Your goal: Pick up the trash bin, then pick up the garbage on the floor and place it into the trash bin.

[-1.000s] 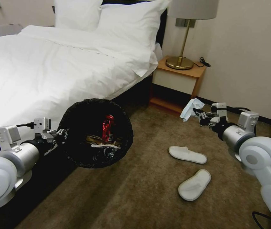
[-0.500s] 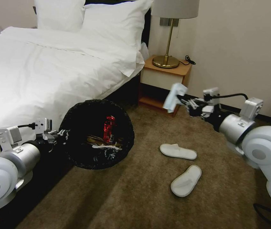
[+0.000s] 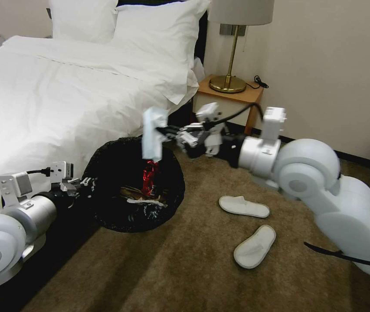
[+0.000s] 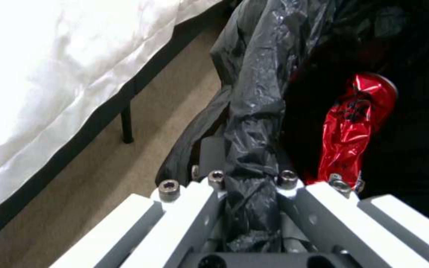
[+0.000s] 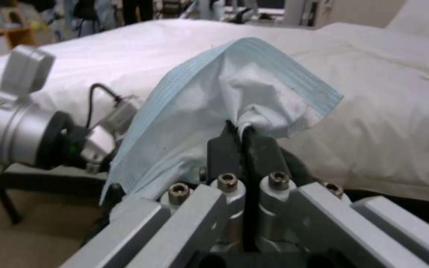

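The trash bin (image 3: 102, 182), lined with a crinkled black bag (image 4: 259, 74), hangs tilted above the carpet beside the bed. My left gripper (image 3: 80, 182) is shut on its rim, the bag bunched between the fingers (image 4: 251, 167). Inside lie a crushed red can (image 3: 149, 173) (image 4: 348, 126) and other litter. My right gripper (image 3: 164, 130) (image 5: 244, 137) is shut on a piece of garbage, a pale blue-white face mask (image 3: 152, 134) (image 5: 199, 108). The mask dangles just over the bin's far rim.
Two flat white slippers (image 3: 243, 206) (image 3: 254, 247) lie on the brown carpet to the right of the bin. A white bed (image 3: 63, 86) fills the left. A wooden nightstand (image 3: 230, 102) with a brass lamp (image 3: 232, 56) stands by the wall.
My right arm has swung left and carried the mask from near the nightstand to over the bin. The left arm and bin have stayed put. The camera shifted early on.
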